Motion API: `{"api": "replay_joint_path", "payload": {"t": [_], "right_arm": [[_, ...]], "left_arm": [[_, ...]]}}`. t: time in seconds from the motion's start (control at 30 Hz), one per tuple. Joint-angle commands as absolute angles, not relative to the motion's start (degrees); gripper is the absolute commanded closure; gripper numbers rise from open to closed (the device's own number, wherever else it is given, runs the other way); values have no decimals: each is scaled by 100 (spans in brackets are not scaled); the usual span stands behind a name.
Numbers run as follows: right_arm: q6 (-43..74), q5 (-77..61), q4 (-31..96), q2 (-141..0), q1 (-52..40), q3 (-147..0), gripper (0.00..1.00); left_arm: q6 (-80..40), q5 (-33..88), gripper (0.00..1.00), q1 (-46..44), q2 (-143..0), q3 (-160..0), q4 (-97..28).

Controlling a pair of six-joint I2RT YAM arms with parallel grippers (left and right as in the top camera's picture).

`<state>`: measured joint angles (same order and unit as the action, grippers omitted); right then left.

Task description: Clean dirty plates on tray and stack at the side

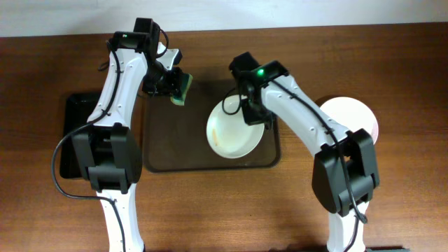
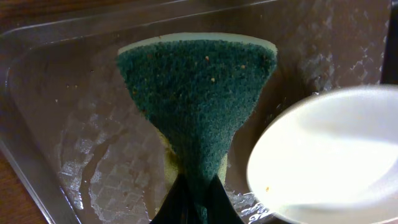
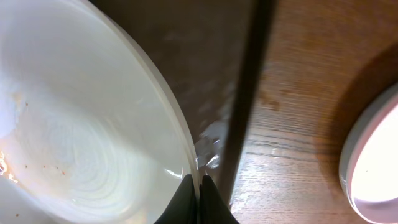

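Observation:
My right gripper (image 1: pixel 253 112) is shut on the rim of a white plate (image 1: pixel 234 131) and holds it tilted over the right half of the dark brown tray (image 1: pixel 175 159). The right wrist view shows my fingers (image 3: pixel 199 199) pinching the plate's edge (image 3: pixel 81 124), with small orange-brown specks at its left. My left gripper (image 1: pixel 168 82) is shut on a green and yellow sponge (image 1: pixel 182 88) above the tray's back left part. In the left wrist view the sponge (image 2: pixel 199 93) hangs from my fingers (image 2: pixel 198 202) over the wet tray (image 2: pixel 74 124), beside the plate (image 2: pixel 329 155). Another white plate (image 1: pixel 353 115) lies on the table to the right.
A smaller black tray (image 1: pixel 73 112) lies left of the brown tray, partly under my left arm. The right-hand plate also shows in the right wrist view (image 3: pixel 376 168) on the wooden table (image 3: pixel 298 93). The table's back edge meets a white wall.

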<state>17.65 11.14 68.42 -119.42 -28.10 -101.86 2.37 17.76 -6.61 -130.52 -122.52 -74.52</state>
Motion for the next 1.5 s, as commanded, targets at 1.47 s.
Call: {"api": "replay_joint_path", "payload": {"t": [1.47], "right_arm": [[4088,4366,7266,-11695,-4292,-10436,96]], "left_arm": [[353,1367,99,-543,-13052,-12283,-7000]]}}
